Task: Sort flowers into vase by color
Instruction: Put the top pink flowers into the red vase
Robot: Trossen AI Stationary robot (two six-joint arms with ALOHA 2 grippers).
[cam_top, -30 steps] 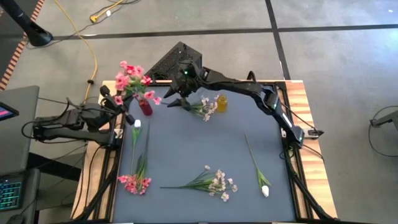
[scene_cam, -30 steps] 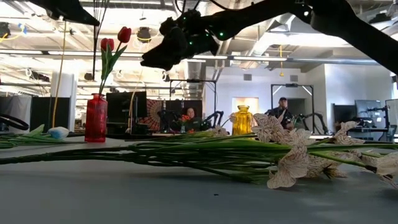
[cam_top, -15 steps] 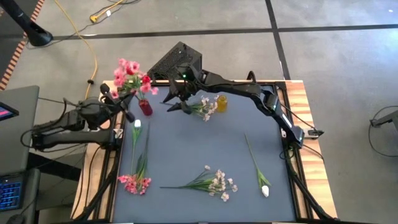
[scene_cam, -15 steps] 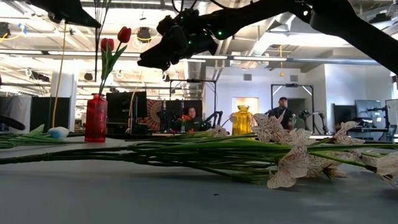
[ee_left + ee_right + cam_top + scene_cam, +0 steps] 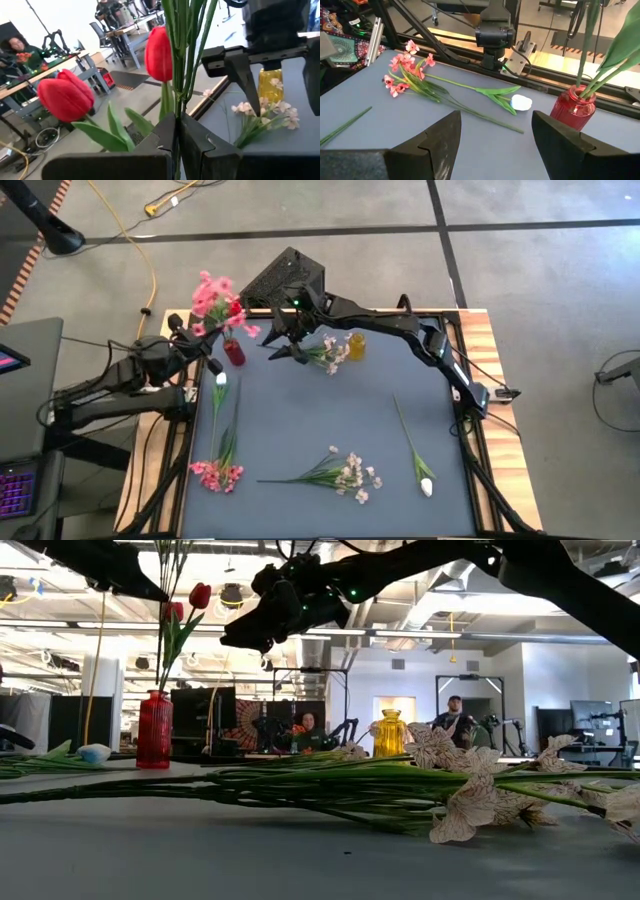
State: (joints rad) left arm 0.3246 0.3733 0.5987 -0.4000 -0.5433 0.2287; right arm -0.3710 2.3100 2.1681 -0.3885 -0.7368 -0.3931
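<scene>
Vases: two on the tabletop [image 5: 330, 430], a red vase [image 5: 234, 353] and a yellow vase [image 5: 356, 346], both upright at the far edge.
Red tulips: two [image 5: 159, 53] standing in the red vase, heads up, stems close to vertical.
Pink sprays: two. One pink spray [image 5: 214, 298] is in the air, held; the other pink spray [image 5: 217, 474] lies flat near the front left corner, blossoms toward the front edge.
White tulips: two, both flat. One white tulip [image 5: 220, 380] lies with its bud toward the red vase and its stem running to the front; the other white tulip [image 5: 425, 485] lies at the right with its bud toward the front and its stem slanting to the back.
Pale sprays: two. One pale spray [image 5: 333, 352] lies just beside the yellow vase; the other pale spray [image 5: 352, 475] lies near the front, long axis left to right, blossoms rightward.
Left jaws [image 5: 178, 131]: together, clamped on the green stems of the held pink spray, which rise straight up out of them; the red tulips stand just beside the jaws.
Left arm: reaching in from the left edge, gripper raised over the red vase.
Right jaws [image 5: 495, 131]: wide apart, nothing between them.
Right arm: stretched across the back of the tabletop, its gripper hanging in the air between the two vases, above the pale spray there, pointing toward the red vase.
</scene>
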